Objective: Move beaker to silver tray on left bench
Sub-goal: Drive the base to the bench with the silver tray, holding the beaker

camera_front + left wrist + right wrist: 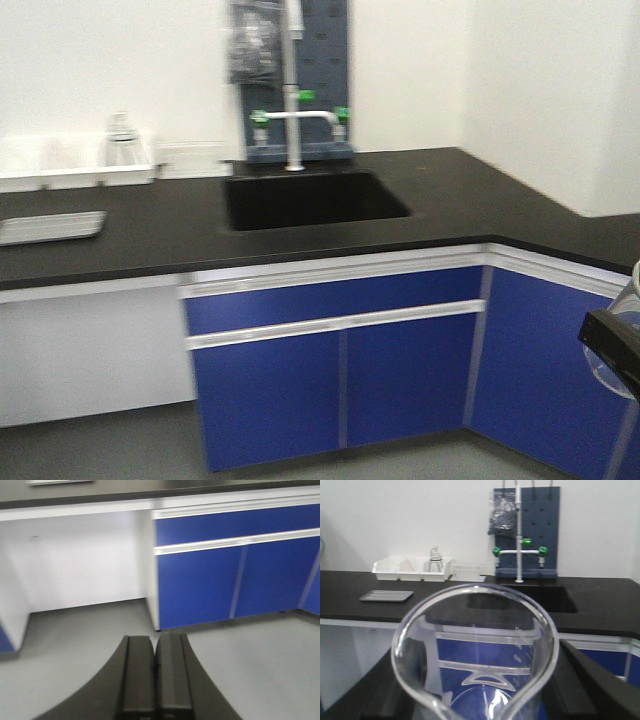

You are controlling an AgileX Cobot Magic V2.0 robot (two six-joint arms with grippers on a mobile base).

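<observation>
Half done at best — right hand (476,695) grips beaker (475,630), held off the tabletop (600,605); left hand (156,680) closed, empty. Tray (386,596) sits far left, well apart — approach and set-down remain.

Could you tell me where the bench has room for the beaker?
The silver tray is empty; bare countertop runs between it and the sink, and right of the sink. The white bins crowd the back wall.

white walls (120,60), grey floor (100,450), blue cabinets (330,385), black sink (310,200)
</observation>
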